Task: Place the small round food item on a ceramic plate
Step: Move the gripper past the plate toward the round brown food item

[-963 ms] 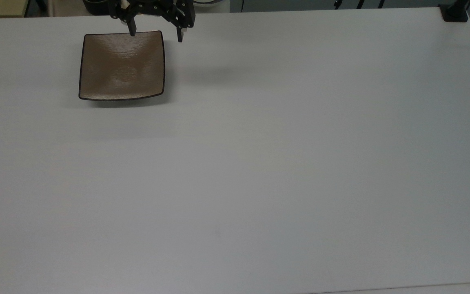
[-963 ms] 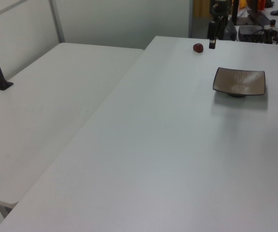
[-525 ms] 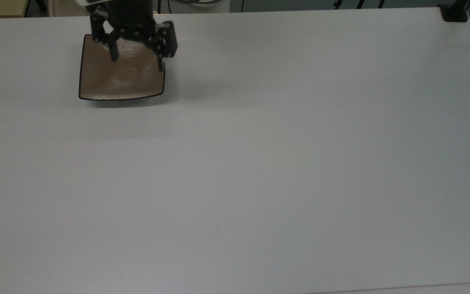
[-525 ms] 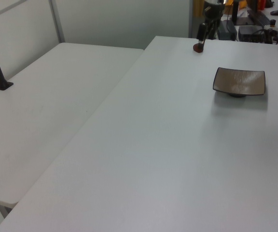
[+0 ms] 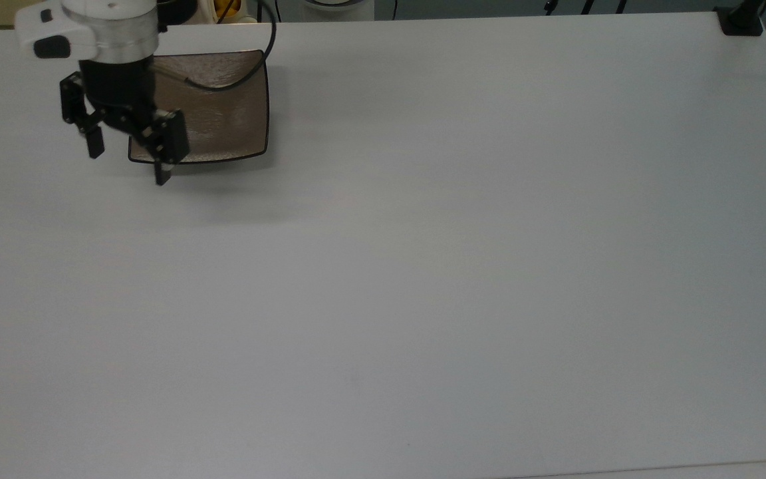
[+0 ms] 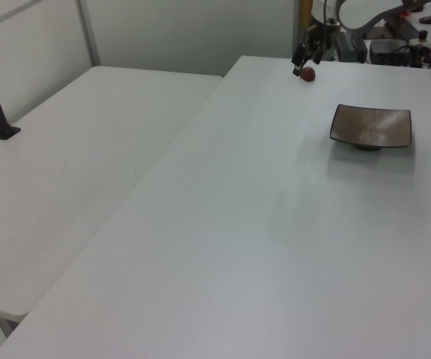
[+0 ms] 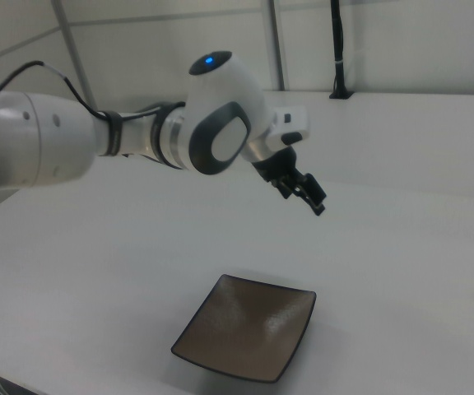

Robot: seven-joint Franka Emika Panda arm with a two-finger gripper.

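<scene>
Your gripper (image 5: 127,161) hung with its fingers spread and empty above the white table (image 5: 463,266), beside the ceramic plate (image 5: 230,113). The small round food item (image 6: 307,74) sat on the table near the far edge, well apart from the bare plate. By the look of it, the pickup, carry and placing all remained.

A broad white table (image 5: 463,266) with a matte, unmarked top carries two things. A square glossy brown plate (image 5: 230,113) with a thin dark rim and upturned edges rests near one far corner, close to the far edge in the top view. A small dark red-brown round food item (image 6: 307,73) lies directly on the table near its far edge in the left view, well apart from the plate (image 6: 371,126).
</scene>
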